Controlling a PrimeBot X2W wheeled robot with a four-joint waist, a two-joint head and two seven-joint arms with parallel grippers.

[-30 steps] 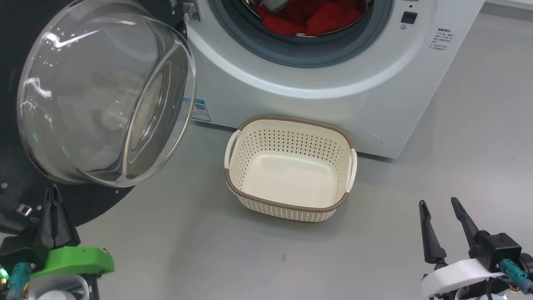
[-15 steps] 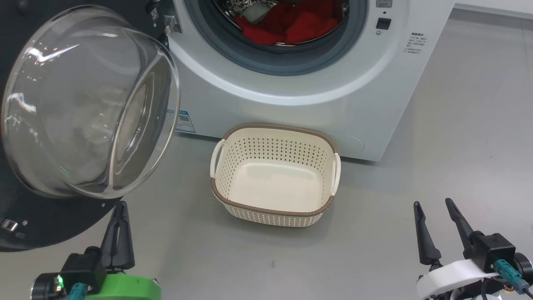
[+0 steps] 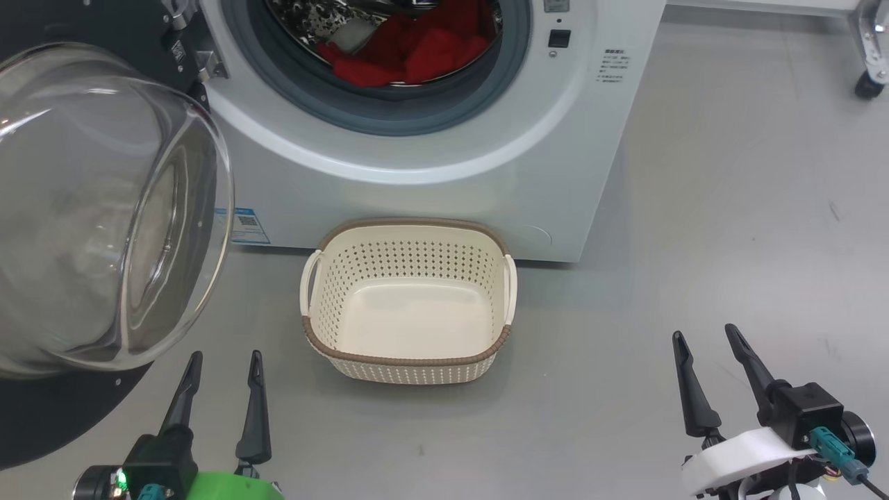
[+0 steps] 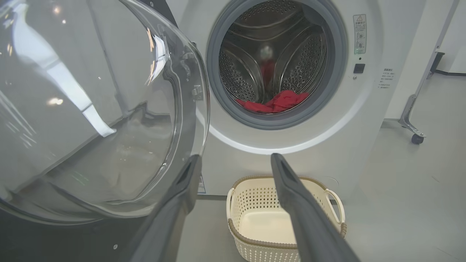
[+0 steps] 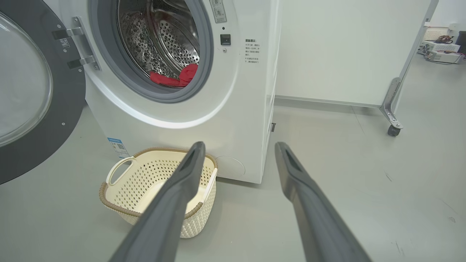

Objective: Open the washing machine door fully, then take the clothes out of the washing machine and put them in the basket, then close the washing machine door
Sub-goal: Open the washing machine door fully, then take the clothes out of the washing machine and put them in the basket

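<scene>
Presently the left gripper [image 3: 226, 356] sits near left, fingers spread, holding nothing, just right of the door's [image 3: 97, 208] lower edge. Right gripper [image 3: 703, 332] near right, likewise spread and holding nothing, above grey floor [image 3: 694, 243]. Door stands wide open to the left, glass bulging toward the robot. Basket [image 3: 406, 362] on the floor between the two grippers and farther off, just in front of the washer [image 3: 430, 187]. Clothes [image 3: 410, 55], red, lie at the bottom of the drum [image 4: 240, 69], far centre.

One washing machine [image 3: 444, 194]; one washing machine door [image 3: 104, 208]; one basket [image 3: 410, 362].
</scene>
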